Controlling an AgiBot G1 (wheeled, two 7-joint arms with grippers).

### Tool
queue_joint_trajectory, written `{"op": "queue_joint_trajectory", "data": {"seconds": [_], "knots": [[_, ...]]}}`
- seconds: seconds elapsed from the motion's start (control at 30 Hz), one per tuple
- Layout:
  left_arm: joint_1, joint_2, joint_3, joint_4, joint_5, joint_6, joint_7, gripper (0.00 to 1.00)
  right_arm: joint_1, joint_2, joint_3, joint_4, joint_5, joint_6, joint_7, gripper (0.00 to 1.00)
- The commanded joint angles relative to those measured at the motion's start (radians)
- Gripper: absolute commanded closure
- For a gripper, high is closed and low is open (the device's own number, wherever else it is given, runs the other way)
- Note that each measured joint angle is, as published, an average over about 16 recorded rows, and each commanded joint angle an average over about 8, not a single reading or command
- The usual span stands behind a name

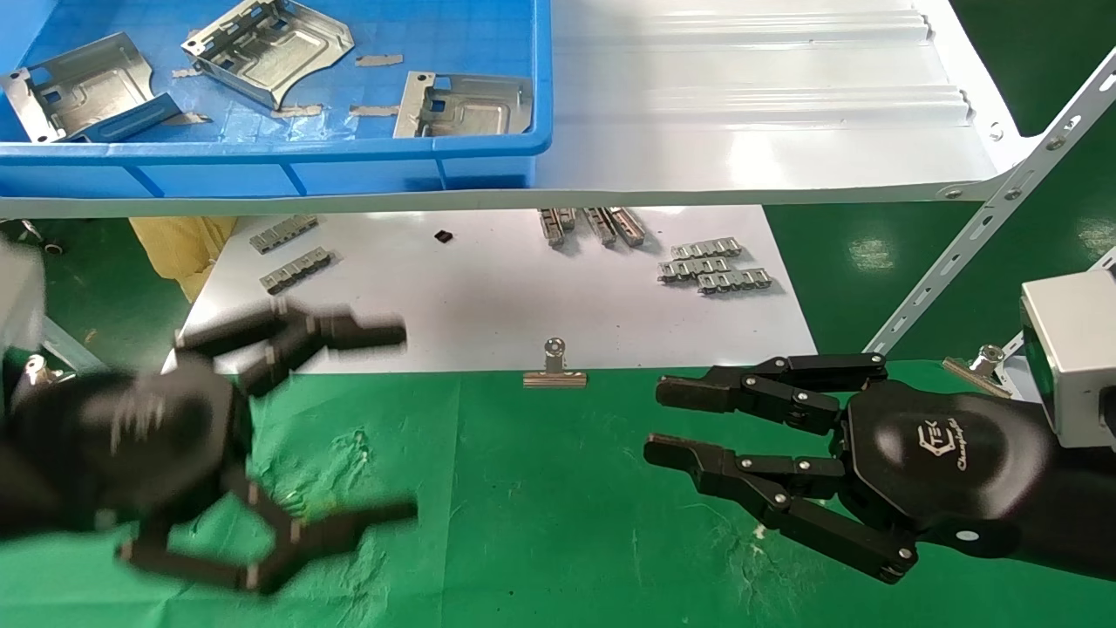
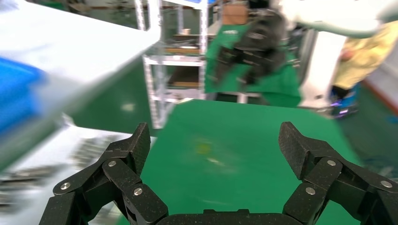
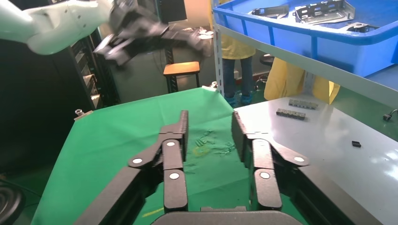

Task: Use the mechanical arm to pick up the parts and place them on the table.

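Observation:
Three silvery stamped parts (image 1: 270, 48) lie in the blue tray (image 1: 279, 161) on the upper shelf; they also show in the right wrist view (image 3: 324, 11). My left gripper (image 1: 408, 423) is blurred, wide open and empty above the left side of the green-clothed table (image 1: 540, 506). In the left wrist view (image 2: 216, 140) only green cloth shows between its fingers. My right gripper (image 1: 656, 420) is half shut, closing and empty above the table's right side. It holds nothing in the right wrist view (image 3: 209, 126) either.
A glossy white board (image 1: 488, 296) behind the cloth carries grey linked clip strips (image 1: 715, 266) and a silver binder clip (image 1: 554, 366) at its front edge. The white shelf (image 1: 741, 131) overhangs the board. A perforated metal brace (image 1: 985, 227) slants at the right.

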Motion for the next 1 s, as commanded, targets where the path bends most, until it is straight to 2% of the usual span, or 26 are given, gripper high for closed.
{"op": "queue_joint_trajectory", "data": {"seconds": [0.03, 0.23, 0.33, 0.57, 0.6, 0.63, 0.83, 0.87, 0.9, 1.0], "knots": [[-0.062, 0.008, 0.005, 0.012, 0.028, -0.013, -0.017, 0.00, 0.000, 0.000, 0.000, 0.000, 0.000, 0.000, 0.000, 1.00], [-0.389, 0.151, 0.090, 0.343, 0.262, -0.123, 0.005, 0.00, 0.000, 0.000, 0.000, 0.000, 0.000, 0.000, 0.000, 1.00], [-0.512, 0.221, 0.126, 0.521, 0.365, -0.208, 0.042, 0.00, 0.000, 0.000, 0.000, 0.000, 0.000, 0.000, 0.000, 1.00], [-0.675, 0.331, 0.180, 0.824, 0.511, -0.405, 0.102, 0.00, 0.000, 0.000, 0.000, 0.000, 0.000, 0.000, 0.000, 1.00], [-0.690, 0.341, 0.186, 0.855, 0.525, -0.427, 0.108, 0.00, 0.000, 0.000, 0.000, 0.000, 0.000, 0.000, 0.000, 0.95], [-0.703, 0.350, 0.192, 0.884, 0.538, -0.447, 0.114, 0.07, 0.000, 0.000, 0.000, 0.000, 0.000, 0.000, 0.000, 0.82], [-0.760, 0.394, 0.225, 1.020, 0.599, -0.541, 0.135, 0.82, 0.000, 0.000, 0.000, 0.000, 0.000, 0.000, 0.000, 0.07], [-0.766, 0.400, 0.229, 1.037, 0.606, -0.552, 0.136, 0.94, 0.000, 0.000, 0.000, 0.000, 0.000, 0.000, 0.000, 0.00], [-0.771, 0.406, 0.233, 1.052, 0.611, -0.563, 0.138, 1.00, 0.000, 0.000, 0.000, 0.000, 0.000, 0.000, 0.000, 0.00], [-0.781, 0.421, 0.237, 1.088, 0.619, -0.588, 0.141, 1.00, 0.000, 0.000, 0.000, 0.000, 0.000, 0.000, 0.000, 0.00]]}}
